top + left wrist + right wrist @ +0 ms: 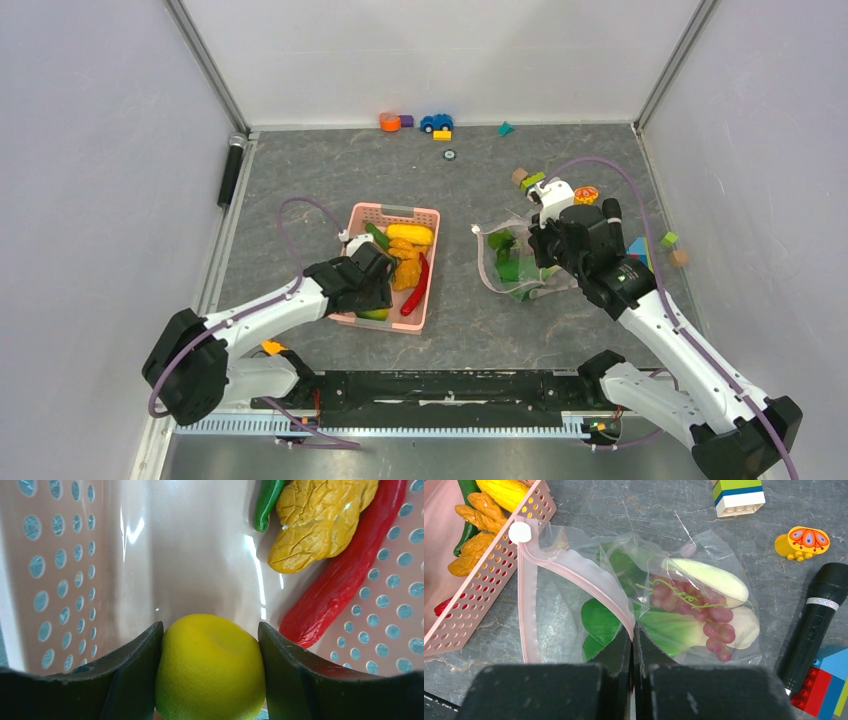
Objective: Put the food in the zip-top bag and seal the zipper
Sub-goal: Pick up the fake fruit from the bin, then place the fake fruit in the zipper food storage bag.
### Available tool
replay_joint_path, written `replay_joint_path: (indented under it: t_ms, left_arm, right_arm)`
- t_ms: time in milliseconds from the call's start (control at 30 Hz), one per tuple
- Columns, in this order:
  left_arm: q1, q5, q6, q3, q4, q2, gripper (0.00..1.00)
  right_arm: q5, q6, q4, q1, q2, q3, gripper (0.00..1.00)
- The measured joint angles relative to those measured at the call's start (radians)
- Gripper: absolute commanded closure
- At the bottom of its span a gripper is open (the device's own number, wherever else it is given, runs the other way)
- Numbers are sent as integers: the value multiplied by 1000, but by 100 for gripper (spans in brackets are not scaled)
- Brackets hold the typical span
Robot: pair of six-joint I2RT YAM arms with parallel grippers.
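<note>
1. The grey stone-look table [300, 180] fills my top view.
2. A pink perforated basket [392, 211] sits left of centre.
3. The zip-top bag [549, 610] lies on the table at the basket's 3 o'clock, mouth gaping. My right gripper [634, 640] has its fingers pressed together on the bag's mouth edge, where the pink zipper [574, 570] runs in between them.
4. The bok choy [674, 630] is inside the bag, its white stalk towards 2 o'clock in the right wrist view.
5. The mango [210, 670] is on the basket floor. My left gripper [210, 635] pinches it, one dark finger against each side.
6. At the mango's 2 o'clock a red chili [345, 575] lies along the basket wall, with a wrinkled yellow piece [320, 525] beside it and a green chili [267, 502] at 12 o'clock.
7. A bunch of purple grapes [704, 610] lies over the bok choy in the bag.
8. The white slider tab [520, 532] sits at the bag's 10 o'clock corner, just beside the basket rim.
</note>
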Motion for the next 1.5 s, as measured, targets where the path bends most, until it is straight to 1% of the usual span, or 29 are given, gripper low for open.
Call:
replay_joint_path:
  t_ms: [67, 200, 300, 500, 767, 867, 900, 1033, 1267, 1400, 1500]
  left_arm:
    - [0, 0, 0, 2, -6, -18, 66]
    - [0, -5, 0, 5, -15, -59, 76]
    - [0, -18, 0, 5, -14, -92, 80]
    - [0, -19, 4, 6, 19, -174, 82]
    - [0, 28, 76, 6, 159, -320, 83]
    - [0, 72, 108, 6, 220, -354, 83]
    - [0, 122, 133, 6, 279, -371, 83]
    - [0, 177, 153, 3, 330, -372, 84]
    - [0, 331, 188, 2, 454, -370, 84]
    - [0, 411, 195, 1, 568, -345, 84]
    - [0, 473, 194, 0, 681, -288, 84]
  right_arm:
    - [4, 0, 0, 0, -3, 0, 100]
    - [7, 0, 0, 0, -5, 0, 100]
    - [8, 1, 0, 0, -11, 0, 100]
    - [15, 5, 0, 0, -13, 0, 100]
    - [23, 8, 0, 0, -10, 0, 100]
    - [24, 9, 0, 0, -10, 0, 100]
    - [26, 9, 0, 0, -10, 0, 100]
    - [25, 11, 0, 0, -10, 0, 100]
    - [17, 14, 0, 0, -8, 0, 100]
    - [3, 17, 0, 0, -8, 0, 100]
    - [-2, 28, 0, 0, -8, 0, 100]
